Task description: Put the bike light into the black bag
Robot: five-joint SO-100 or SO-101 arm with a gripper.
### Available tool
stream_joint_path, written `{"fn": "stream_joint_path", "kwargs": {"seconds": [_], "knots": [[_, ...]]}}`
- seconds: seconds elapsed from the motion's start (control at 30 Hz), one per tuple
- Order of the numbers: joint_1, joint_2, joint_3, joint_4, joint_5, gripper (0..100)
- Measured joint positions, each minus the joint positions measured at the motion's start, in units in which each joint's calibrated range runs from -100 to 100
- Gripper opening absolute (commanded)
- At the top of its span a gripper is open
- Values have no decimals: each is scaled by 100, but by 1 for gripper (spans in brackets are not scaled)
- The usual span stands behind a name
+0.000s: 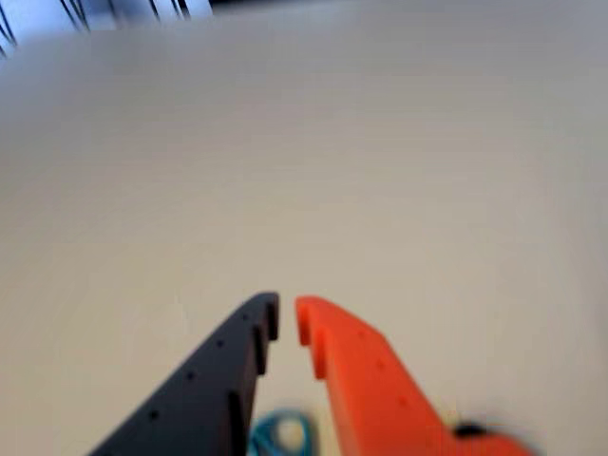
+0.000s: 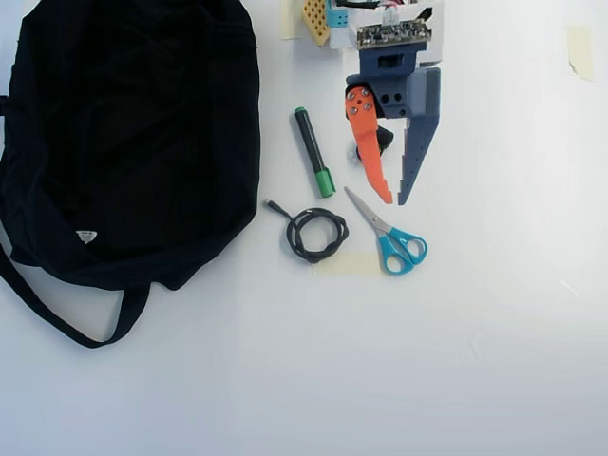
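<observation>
Tool hangs empty, orange and dark fingers nearly closed, a narrow gap between the tips.
Small black bike light peeks out beneath the orange finger on the white counter; large floppy black fabric bag lies well apart at overhead-view left, teal-handled scissors near the tips.

The black bag is floppy matt cloth; the scissors pair shiny metal blades with glossy teal plastic handles; the bench looks smooth, matt white.
</observation>
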Motion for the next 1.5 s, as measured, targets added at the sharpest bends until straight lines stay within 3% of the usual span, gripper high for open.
{"fn": "stream_joint_path", "kwargs": {"seconds": [0.27, 0.7, 1.07, 1.33, 1.5], "knots": [[-29, 0, 0, 1571, 967, 2], [-691, 8, 0, 3770, 1621, 2], [-705, 33, 1053, 4070, 2222, 2], [-323, 25, 1384, 4062, 2276, 17], [-198, 25, 1509, 3985, 2286, 17]]}}
